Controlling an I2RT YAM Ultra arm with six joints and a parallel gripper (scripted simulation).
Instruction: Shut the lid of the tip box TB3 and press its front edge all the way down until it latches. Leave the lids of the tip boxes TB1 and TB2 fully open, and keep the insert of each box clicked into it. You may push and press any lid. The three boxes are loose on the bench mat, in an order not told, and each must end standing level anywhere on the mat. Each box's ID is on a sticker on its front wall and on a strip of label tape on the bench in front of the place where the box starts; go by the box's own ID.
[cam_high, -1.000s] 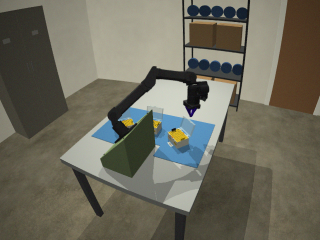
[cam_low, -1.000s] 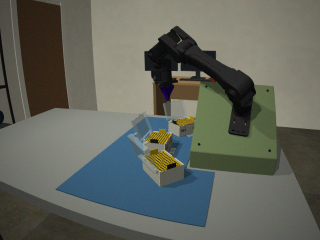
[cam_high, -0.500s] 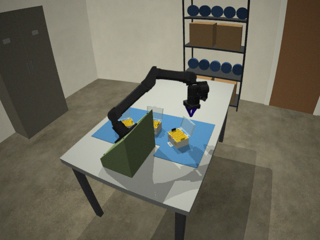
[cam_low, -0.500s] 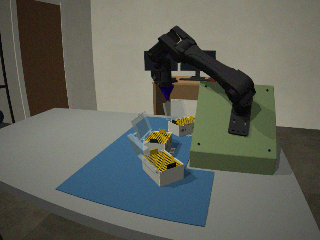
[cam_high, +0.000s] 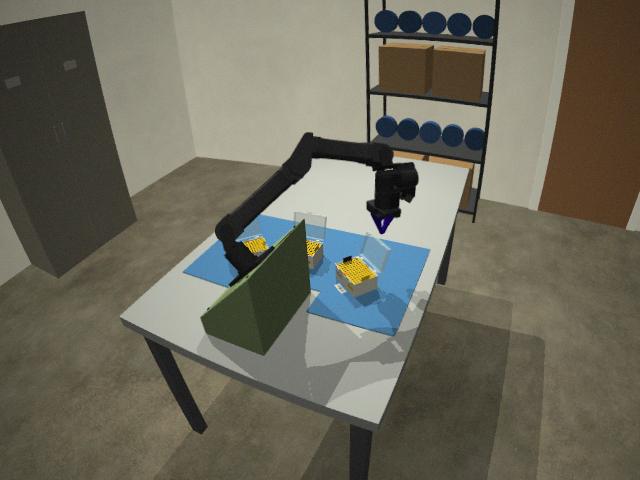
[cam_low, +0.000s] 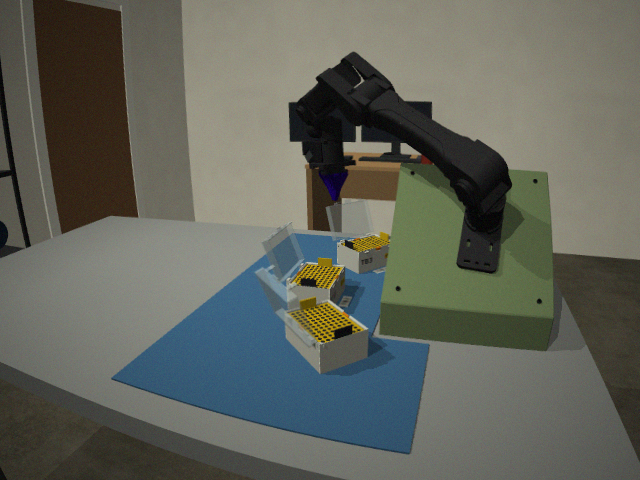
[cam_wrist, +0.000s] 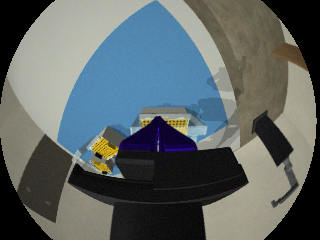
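Note:
Three white tip boxes with yellow inserts stand on the blue mat (cam_low: 273, 356), all with clear lids open. The far box in the exterior view carries the sticker TB3 (cam_low: 363, 254); its lid (cam_low: 349, 214) stands upright. It is the right-hand box in the top view (cam_high: 355, 276), with its lid there (cam_high: 376, 252). I cannot read the stickers on the middle box (cam_low: 316, 279) and the near box (cam_low: 325, 334). My gripper (cam_low: 334, 194) (cam_high: 382, 228) is shut and empty. It hangs point down above and just behind TB3's lid, apart from it. The wrist view shows the blue fingers (cam_wrist: 158, 135) over TB3 (cam_wrist: 166, 122).
The green arm mount (cam_low: 467, 258) stands beside the boxes and hides part of the left box in the top view (cam_high: 254, 243). Label tape (cam_high: 341, 289) lies in front of TB3. The table's far edge is close behind the gripper.

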